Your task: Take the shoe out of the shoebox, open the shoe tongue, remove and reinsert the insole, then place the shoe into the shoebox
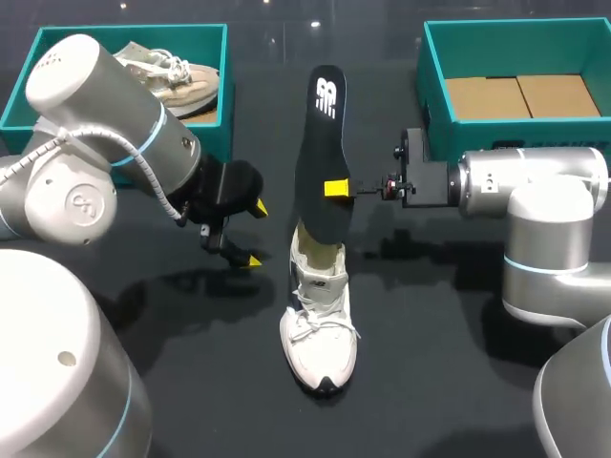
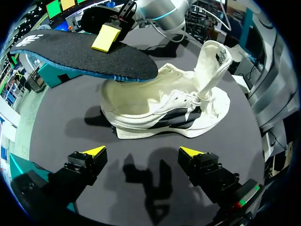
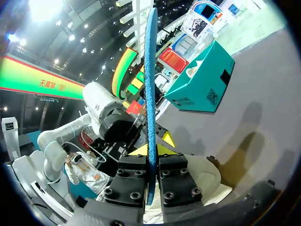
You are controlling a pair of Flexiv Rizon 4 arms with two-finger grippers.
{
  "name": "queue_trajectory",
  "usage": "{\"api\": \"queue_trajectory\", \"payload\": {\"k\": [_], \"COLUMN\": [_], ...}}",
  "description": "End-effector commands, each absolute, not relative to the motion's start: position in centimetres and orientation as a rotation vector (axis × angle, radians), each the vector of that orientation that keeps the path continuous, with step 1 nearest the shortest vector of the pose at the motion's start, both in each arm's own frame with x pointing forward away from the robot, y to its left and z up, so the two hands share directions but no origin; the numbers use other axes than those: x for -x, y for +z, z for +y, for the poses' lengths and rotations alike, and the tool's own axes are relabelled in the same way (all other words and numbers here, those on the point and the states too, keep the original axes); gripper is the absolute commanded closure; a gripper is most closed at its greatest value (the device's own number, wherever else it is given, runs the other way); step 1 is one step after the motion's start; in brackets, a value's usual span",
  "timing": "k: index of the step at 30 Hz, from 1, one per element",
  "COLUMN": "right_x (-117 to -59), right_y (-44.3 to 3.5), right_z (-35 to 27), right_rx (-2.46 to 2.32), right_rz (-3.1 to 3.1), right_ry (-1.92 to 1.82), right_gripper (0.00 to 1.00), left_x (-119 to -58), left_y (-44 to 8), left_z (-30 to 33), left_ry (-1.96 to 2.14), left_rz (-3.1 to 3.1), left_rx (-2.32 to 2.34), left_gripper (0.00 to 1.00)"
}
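Observation:
A white shoe [image 1: 320, 329] lies on the black table, toe toward the front edge, its tongue [image 2: 211, 61] pulled up. My right gripper [image 1: 336, 188] is shut on a black insole [image 1: 320, 143] held by its side edge, with one end over the shoe's opening. In the right wrist view the insole [image 3: 150, 84] shows as a thin blue edge between the fingers of the right gripper [image 3: 150, 181], above the shoe [image 3: 209, 176]. My left gripper [image 1: 256, 233] stands open and empty just left of the shoe. Seen from the left wrist, the left gripper [image 2: 143, 151] faces the side of the shoe [image 2: 164, 106] and the insole [image 2: 84, 54].
A teal shoebox [image 1: 19, 105] at the back left holds another pale shoe [image 1: 177, 76]. A second teal box [image 1: 430, 57] at the back right holds brown cardboard, just behind my right arm. Bare table lies in front of the shoe.

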State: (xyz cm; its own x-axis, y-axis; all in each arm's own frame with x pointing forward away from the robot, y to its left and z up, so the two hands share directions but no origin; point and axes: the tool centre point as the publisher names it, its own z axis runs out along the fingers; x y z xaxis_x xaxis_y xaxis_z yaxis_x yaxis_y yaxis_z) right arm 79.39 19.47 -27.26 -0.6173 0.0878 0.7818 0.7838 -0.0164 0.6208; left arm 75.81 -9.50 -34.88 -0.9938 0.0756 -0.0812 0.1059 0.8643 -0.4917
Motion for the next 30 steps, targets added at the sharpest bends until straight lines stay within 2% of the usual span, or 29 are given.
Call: {"api": "queue_trajectory", "payload": {"k": [1, 30], "right_x": [-79.5, -79.5], "right_y": [-27.9, -28.5], "right_z": [20.0, 20.5], "right_rx": [0.899, 0.862], "right_rz": [-1.728, -1.774], "right_ry": [-1.7, -1.76], "right_gripper": [1.0, 1.0], "left_x": [-76.0, -76.6], "left_y": [-35.5, -37.0], "left_z": [-10.3, -12.7], "left_ry": [-0.794, -0.634], "left_rz": [2.983, 3.024], "left_rx": [-0.173, -0.167], "left_gripper": [0.0, 0.0]}}
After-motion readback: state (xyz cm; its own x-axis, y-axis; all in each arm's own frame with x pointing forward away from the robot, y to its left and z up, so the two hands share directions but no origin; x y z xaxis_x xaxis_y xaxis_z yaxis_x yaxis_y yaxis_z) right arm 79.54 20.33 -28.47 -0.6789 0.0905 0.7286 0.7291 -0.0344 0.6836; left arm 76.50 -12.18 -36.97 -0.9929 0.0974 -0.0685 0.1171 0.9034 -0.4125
